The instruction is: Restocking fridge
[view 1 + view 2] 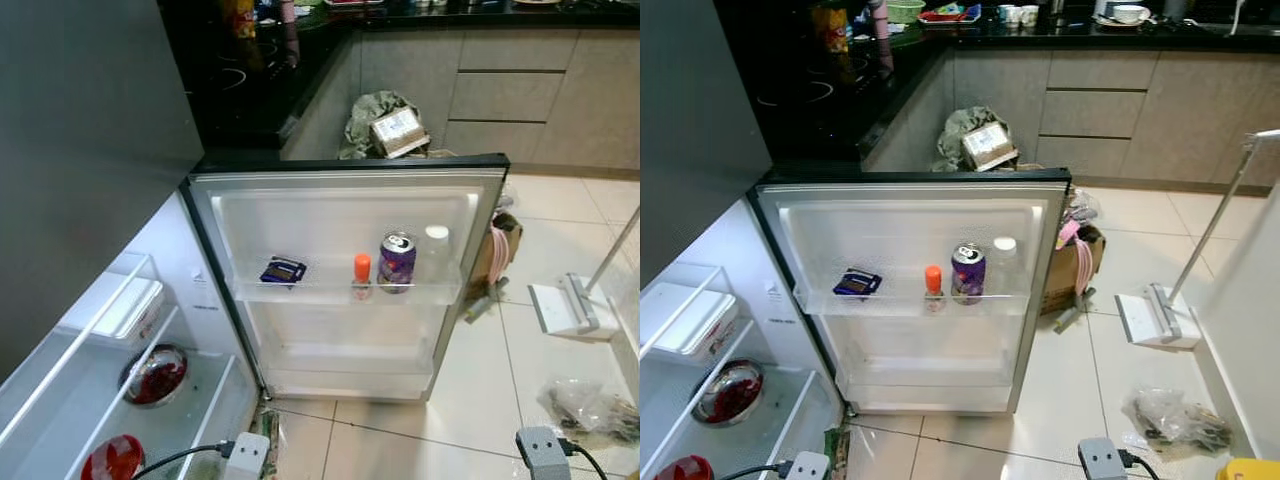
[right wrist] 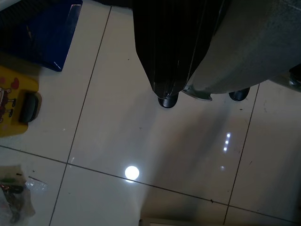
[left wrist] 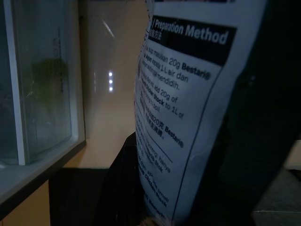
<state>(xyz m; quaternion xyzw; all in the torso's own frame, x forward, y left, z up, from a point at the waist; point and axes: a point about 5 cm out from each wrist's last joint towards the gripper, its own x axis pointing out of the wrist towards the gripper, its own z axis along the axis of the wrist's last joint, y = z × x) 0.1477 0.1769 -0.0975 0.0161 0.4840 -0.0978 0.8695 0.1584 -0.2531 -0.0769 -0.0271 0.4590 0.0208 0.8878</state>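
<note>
Fridge door, white inside and swung wide open, carries on its shelf, from left edge to right, a flat dark blue packet, a small orange-capped bottle, a purple drink can and a clear white-lidded bottle. The left tool is closed on a white printed sachet beside the fridge's glass shelf. The right tool hangs over the pale tiled floor, fingers closed and holding nothing.
</note>
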